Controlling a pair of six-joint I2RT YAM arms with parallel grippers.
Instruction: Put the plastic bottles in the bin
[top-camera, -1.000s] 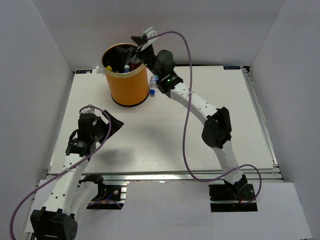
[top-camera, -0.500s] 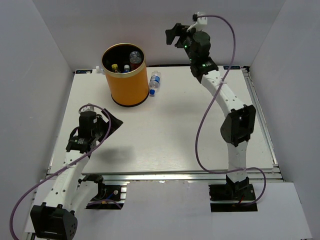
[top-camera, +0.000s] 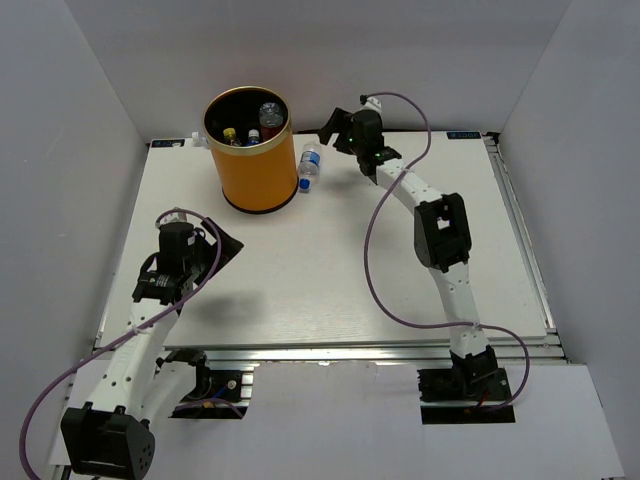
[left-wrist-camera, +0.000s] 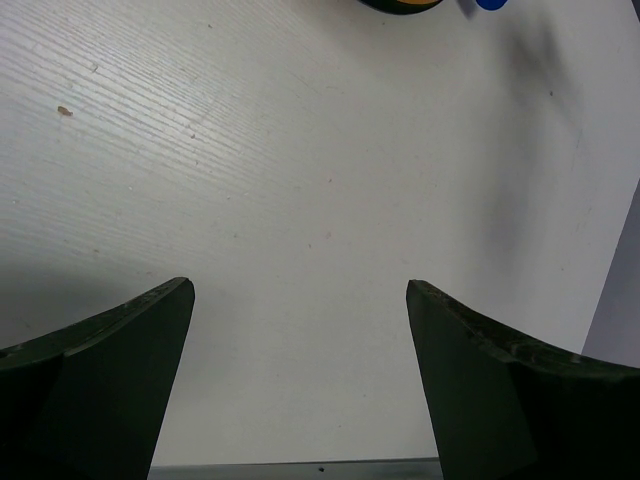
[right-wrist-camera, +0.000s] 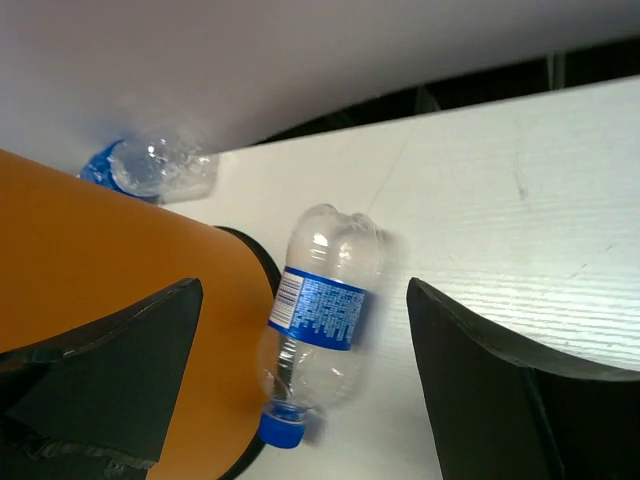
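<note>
1. top view: the right gripper (top-camera: 335, 128) was over the bin (top-camera: 250, 175) a second ago and high by the back wall half a second ago. now it sits low over the table (top-camera: 330, 270), just right of the blue-label bottle (top-camera: 309, 165), with its jaws spread. that bottle lies where it lay, on the table against the bin's right side. inside the bin a clear bottle (top-camera: 269, 113) shows among other bottles. the left gripper (top-camera: 228, 250) has not moved and hangs over the table's left side.
2. left wrist view: both fingers (left-wrist-camera: 100, 370) stand wide apart with only bare table between them. a sliver of the bin's base and a blue cap (left-wrist-camera: 490, 3) show at the top edge.
3. right wrist view: the fingers (right-wrist-camera: 500, 380) are wide apart and grip nothing. beyond them the blue-label bottle lies on its side against the bin's base. its label is blue with white print too small to read. a second bottle (right-wrist-camera: 150, 168), clear with blue, shows blurred past the bin's wall.
</note>
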